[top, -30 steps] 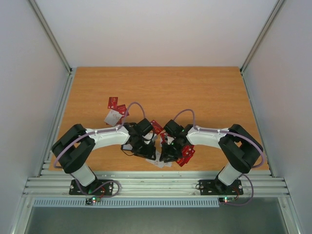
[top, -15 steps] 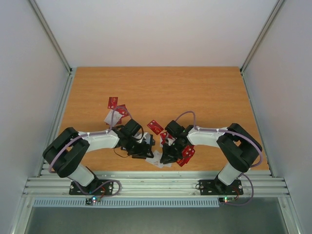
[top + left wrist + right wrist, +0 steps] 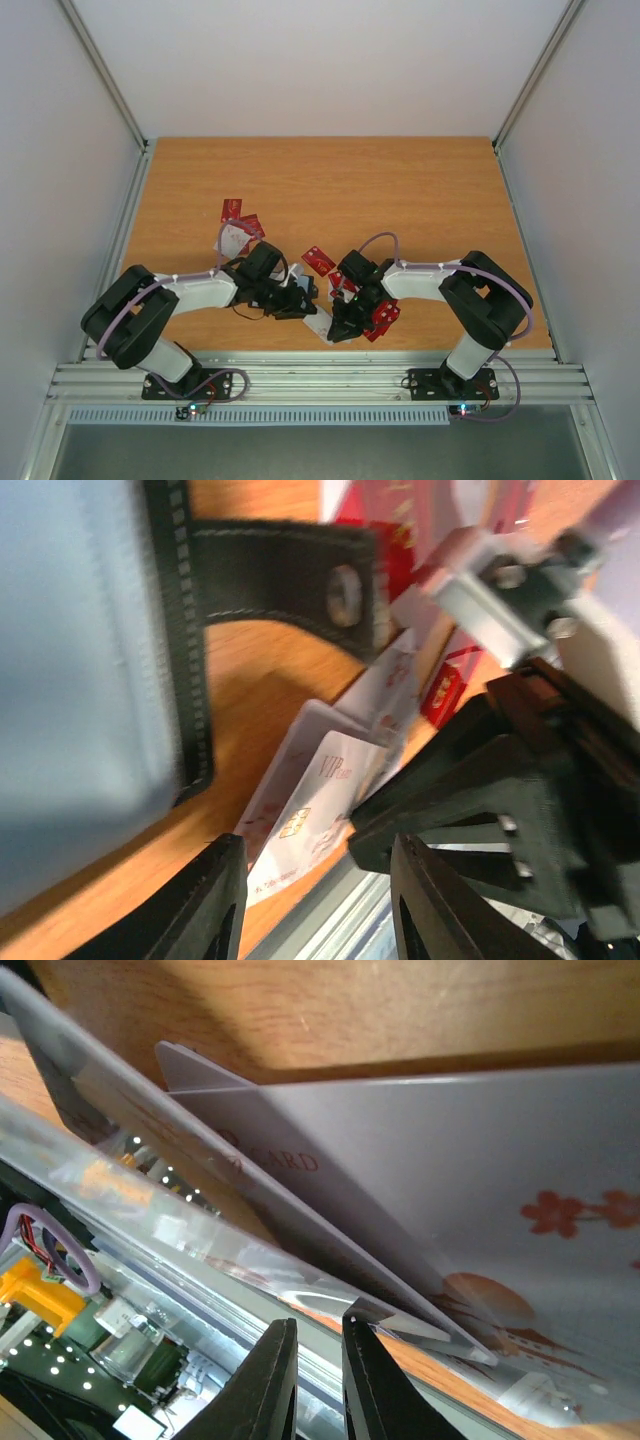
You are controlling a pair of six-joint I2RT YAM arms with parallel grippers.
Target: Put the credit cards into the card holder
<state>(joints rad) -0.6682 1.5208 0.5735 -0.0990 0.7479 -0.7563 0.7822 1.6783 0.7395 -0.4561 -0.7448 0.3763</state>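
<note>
Credit cards [image 3: 450, 1210], thin pale-grey plastic, sit fanned at the near edge. Right gripper [image 3: 318, 1325] noses at 1's edge, likely prying it up; jaws nearly closed, grip unclear. Left gripper [image 3: 312, 845], jaws spread, likely reaches for that card, the black folding card holder [image 3: 80, 650] just left.

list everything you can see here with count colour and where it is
credit cards: several, red and white, in a far-left cluster, at the centre and by the near edge
card holder: one, black with grey-blue inside, lying open left of centre
table: one, orange wood, under everything
left pincer: one, black, open, over white cards
right pincer: one, black, fingers nearly closed at a white card's edge, grip unclear
</note>
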